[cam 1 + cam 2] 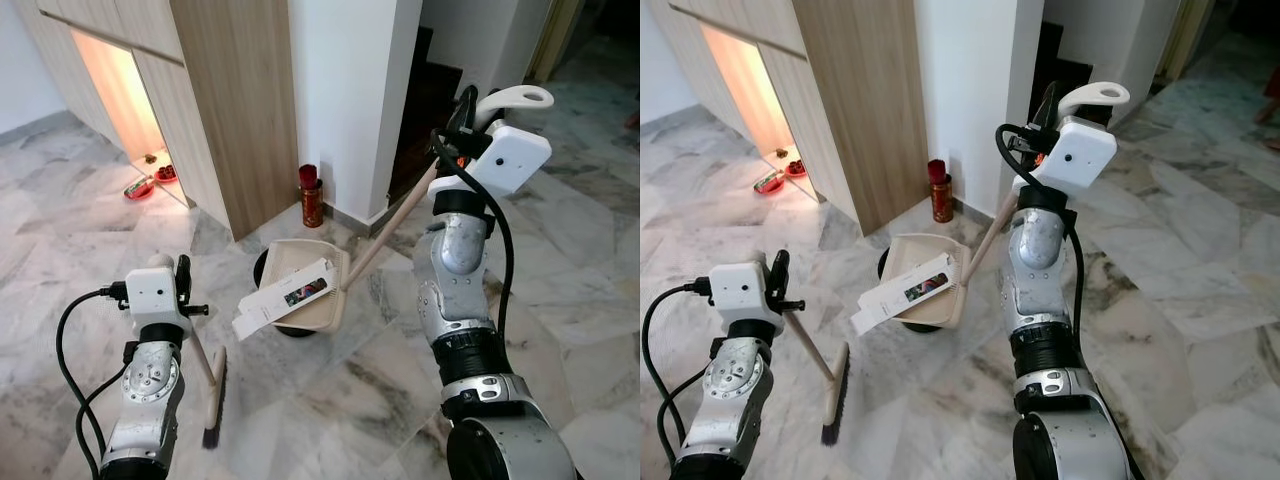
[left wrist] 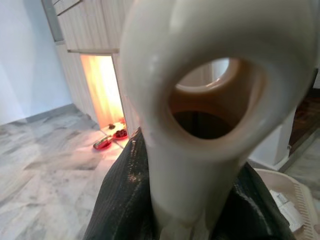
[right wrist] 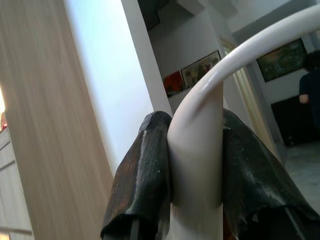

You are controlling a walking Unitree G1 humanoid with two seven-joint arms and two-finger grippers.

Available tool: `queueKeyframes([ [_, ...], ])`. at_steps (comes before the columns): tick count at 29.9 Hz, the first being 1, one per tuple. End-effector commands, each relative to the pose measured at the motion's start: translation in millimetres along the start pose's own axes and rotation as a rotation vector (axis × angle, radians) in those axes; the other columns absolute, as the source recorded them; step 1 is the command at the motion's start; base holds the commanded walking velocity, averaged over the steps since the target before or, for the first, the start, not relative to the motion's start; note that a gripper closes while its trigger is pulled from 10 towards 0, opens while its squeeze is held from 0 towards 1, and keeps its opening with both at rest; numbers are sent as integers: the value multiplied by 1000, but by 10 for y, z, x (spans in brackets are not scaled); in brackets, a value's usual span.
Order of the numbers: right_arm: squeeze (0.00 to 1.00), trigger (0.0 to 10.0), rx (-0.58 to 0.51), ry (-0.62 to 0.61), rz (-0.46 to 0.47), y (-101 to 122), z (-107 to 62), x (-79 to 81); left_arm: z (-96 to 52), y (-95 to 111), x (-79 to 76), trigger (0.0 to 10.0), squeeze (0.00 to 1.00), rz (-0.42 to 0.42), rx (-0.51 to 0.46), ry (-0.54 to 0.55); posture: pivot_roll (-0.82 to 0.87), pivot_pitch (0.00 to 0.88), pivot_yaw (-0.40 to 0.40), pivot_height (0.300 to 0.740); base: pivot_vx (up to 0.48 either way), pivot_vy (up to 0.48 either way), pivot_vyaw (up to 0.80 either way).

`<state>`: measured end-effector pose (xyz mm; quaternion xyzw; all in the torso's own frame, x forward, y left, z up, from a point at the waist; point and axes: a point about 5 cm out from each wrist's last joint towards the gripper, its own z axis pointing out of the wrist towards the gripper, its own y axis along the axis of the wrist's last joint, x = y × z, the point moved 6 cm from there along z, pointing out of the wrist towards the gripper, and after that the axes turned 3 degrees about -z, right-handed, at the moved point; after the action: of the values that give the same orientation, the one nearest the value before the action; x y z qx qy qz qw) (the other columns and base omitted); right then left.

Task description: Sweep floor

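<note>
My left gripper [image 1: 183,282] is shut on the top of a short beige broom [image 1: 204,357]. Its dark bristles [image 1: 214,402] rest on the marble floor in front of me. In the left wrist view the broom's looped handle end [image 2: 200,100] sits between the black fingers [image 2: 120,200]. My right gripper [image 1: 464,112] is raised and shut on the long handle [image 1: 395,230] of a beige dustpan [image 1: 327,300], just below its white loop [image 1: 515,97]. The pan is over a round black object on the floor ahead and a flat white carton [image 1: 285,297] lies across its mouth.
A wooden cabinet [image 1: 230,110] with a lit alcove [image 1: 120,90] and red items [image 1: 150,182] stands to the left. A red cylinder [image 1: 311,195] sits by the white pillar [image 1: 350,100]. Dark stairs [image 1: 425,110] lie behind. A person [image 3: 310,85] is far off.
</note>
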<state>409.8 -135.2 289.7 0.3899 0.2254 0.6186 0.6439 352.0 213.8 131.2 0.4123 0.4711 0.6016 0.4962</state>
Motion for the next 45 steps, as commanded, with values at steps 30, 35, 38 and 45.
queueKeyframes([
  [30, 0, 10000, -18, 110, 100, 100, 45, 263, 59, 239, 15, 10000, 0, 13, -90, 10, 100, 0, 49, 740, 299, 0, 0],
  [35, 0, 10000, -18, 122, 105, 102, 51, 274, 57, 243, 15, 10000, 0, 11, -91, 11, 99, 0, 47, 740, 290, 0, 0],
  [38, 0, 10000, -18, 127, 109, 104, 49, 283, 56, 245, 16, 10000, 0, 10, -92, 12, 98, 0, 47, 740, 286, 0, 0],
  [45, 0, 10000, -13, 140, 121, 101, 48, 303, 58, 257, 18, 10000, 0, 11, -97, 16, 99, 0, 44, 740, 287, 0, 0],
])
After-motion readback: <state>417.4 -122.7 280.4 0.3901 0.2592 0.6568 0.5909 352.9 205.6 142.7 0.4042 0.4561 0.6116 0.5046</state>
